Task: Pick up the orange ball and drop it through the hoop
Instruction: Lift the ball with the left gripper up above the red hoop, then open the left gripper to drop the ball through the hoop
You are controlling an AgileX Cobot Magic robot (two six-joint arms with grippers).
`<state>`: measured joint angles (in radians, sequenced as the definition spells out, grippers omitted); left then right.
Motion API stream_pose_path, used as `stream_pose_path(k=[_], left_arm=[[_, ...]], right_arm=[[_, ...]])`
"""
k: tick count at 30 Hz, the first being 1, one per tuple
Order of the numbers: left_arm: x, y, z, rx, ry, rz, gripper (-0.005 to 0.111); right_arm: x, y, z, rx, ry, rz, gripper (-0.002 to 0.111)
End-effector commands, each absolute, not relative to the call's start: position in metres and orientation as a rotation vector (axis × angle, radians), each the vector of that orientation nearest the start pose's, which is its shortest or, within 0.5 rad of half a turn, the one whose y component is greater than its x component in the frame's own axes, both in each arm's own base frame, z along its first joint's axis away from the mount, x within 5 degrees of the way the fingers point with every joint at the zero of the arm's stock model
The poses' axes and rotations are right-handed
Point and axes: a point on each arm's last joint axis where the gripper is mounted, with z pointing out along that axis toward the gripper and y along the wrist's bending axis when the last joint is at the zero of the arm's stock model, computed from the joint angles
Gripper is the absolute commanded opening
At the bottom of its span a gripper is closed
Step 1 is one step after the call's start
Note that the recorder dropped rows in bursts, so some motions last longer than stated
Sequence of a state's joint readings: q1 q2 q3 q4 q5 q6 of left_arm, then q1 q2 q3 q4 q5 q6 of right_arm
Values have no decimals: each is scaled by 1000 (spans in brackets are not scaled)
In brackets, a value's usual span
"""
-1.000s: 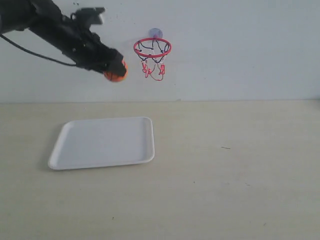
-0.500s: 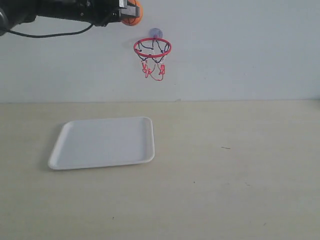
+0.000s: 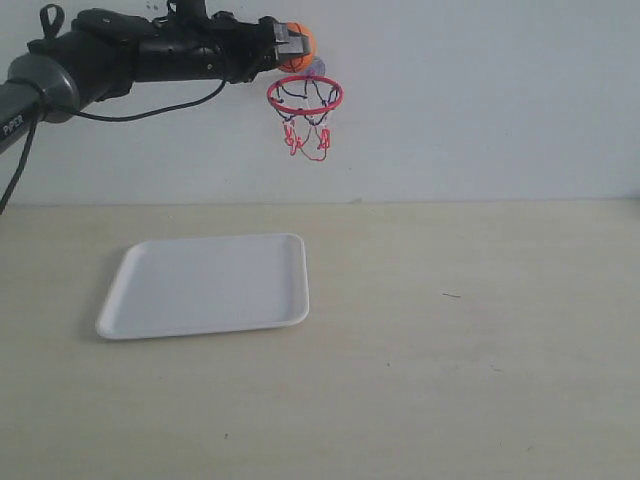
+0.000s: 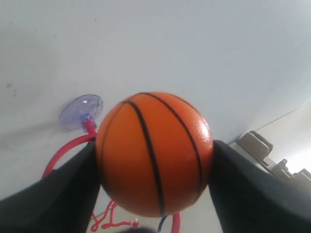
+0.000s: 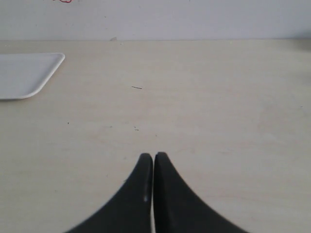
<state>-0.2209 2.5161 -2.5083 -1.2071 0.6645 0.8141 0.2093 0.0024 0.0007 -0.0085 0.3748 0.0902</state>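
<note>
L gripper (image 4: 154, 151): jaws clamped on the orange ball (image 4: 154, 154), 1 dark finger (image 4: 73, 189) pressed on each side, ball filling the gap between them. Ball is round, so no long axis; in the L wrist view its black seams curve across the face between the 2 fingers. Past the ball that view shows the clear suction cup (image 4: 81, 109) on the wall and a red arc of the hoop (image 4: 63, 155), w/ bits of net cord.

Ext. view: L gripper (image 3: 290, 42) is up high, by the wall (image 3: 480, 100). The black arm (image 3: 130, 55) runs approx level from the left edge toward the hoop, so its long axis lies sideways. The ball (image 3: 298, 46) sits above the hoop's ring (image 3: 305, 96), a bit left of ring centre, and overlaps the suction cup (image 3: 315, 68); can't tell if they touch. Ring lies level, opening up, net hanging straight down.

Below, well apart from the ball, a white tray (image 3: 205, 285) lies flat on the pale table (image 3: 450, 350).

R gripper (image 5: 153, 158): jaws together, tips touching, nothing between them. It hovers over bare table (image 5: 218, 107), w/ 1 tray corner (image 5: 29, 75) off to the side.
</note>
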Motion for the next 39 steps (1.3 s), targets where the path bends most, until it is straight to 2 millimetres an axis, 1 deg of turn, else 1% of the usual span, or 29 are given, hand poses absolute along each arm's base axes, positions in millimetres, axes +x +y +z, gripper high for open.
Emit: stream_pose_path(k=[1, 6, 7, 10, 11, 15, 16, 21, 26, 28, 39], left_arm=[[548, -179, 285, 377, 1760, -909, 4], [548, -181, 285, 376, 1758, -911, 4], [548, -181, 285, 377, 1759, -913, 6], [547, -181, 285, 367, 1765, -927, 17], [547, -181, 285, 367, 1769, -933, 24], [545, -183, 284, 381, 1777, -958, 45], [545, -182, 284, 384, 1778, -959, 48], [545, -182, 283, 392, 1782, -954, 52], [547, -177, 283, 391, 1788, -944, 65], [546, -178, 282, 392, 1792, -953, 67], [545, -179, 282, 411, 1800, -963, 67]], right_arm=[[52, 11, 180, -118, 1851, 198, 0], [52, 11, 180, -118, 1851, 198, 0], [52, 11, 180, -118, 1851, 198, 0], [52, 11, 180, -118, 1851, 198, 0], [52, 11, 180, -118, 1851, 198, 0], [52, 11, 180, -118, 1851, 198, 0], [52, 11, 180, -118, 1851, 198, 0], [52, 11, 180, -118, 1851, 198, 0], [52, 11, 180, -118, 1851, 198, 0], [52, 11, 180, -118, 1851, 198, 0], [52, 11, 180, -118, 1851, 198, 0]])
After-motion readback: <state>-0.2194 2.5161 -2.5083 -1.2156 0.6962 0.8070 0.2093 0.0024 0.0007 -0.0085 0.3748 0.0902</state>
